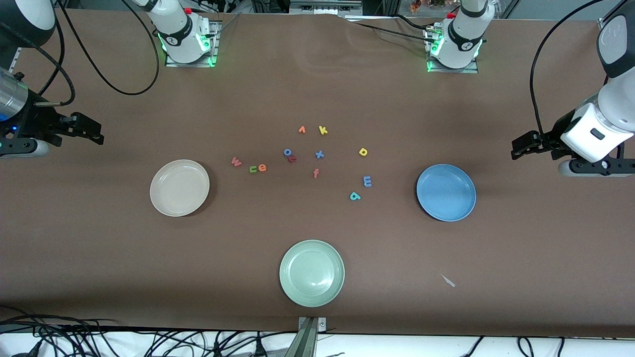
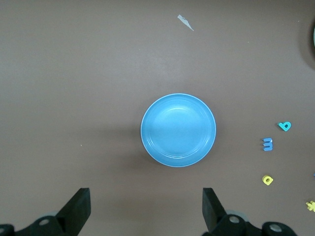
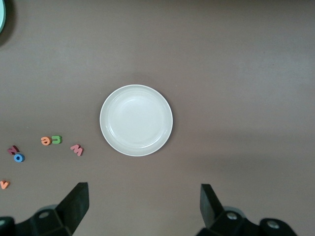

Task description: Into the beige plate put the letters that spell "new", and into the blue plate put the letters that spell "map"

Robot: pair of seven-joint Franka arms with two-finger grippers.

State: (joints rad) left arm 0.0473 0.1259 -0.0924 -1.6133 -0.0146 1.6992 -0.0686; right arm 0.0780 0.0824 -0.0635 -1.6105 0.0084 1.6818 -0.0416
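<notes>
Foam letters lie flat mid-bench: pinkish-red w (image 1: pixel 236 161), green n (image 1: pixel 253 169) touching orange e (image 1: pixel 262 167) near the glossy beige plate (image 1: pixel 179 188); yellow p (image 1: pixel 363 151), blue m (image 1: pixel 367 181), teal a (image 1: pixel 354 196) near the round blue plate (image 1: pixel 446 192). Left end effector (image 1: pixel 521 147) and right end effector (image 1: pixel 92 131), fingers apart, hover over bare bench.

Bare table rings the blue plate (image 1: pixel 446 192); loose letters (image 1: pixel 317 154) crowd mid-table

No printed labels or brand names can be made out anywhere. The only readable characters are the foam letters themselves, scattered on the table between the plates: a pinkish-red w (image 1: pixel 236 161), green n (image 1: pixel 253 169), orange e (image 1: pixel 262 167), blue o (image 1: pixel 287 152), blue x (image 1: pixel 319 154), pinkish-red f (image 1: pixel 316 173), orange v (image 1: pixel 301 130), yellow k (image 1: pixel 323 130), yellow p (image 1: pixel 363 151), blue m (image 1: pixel 367 181), teal a (image 1: pixel 355 196).
</notes>
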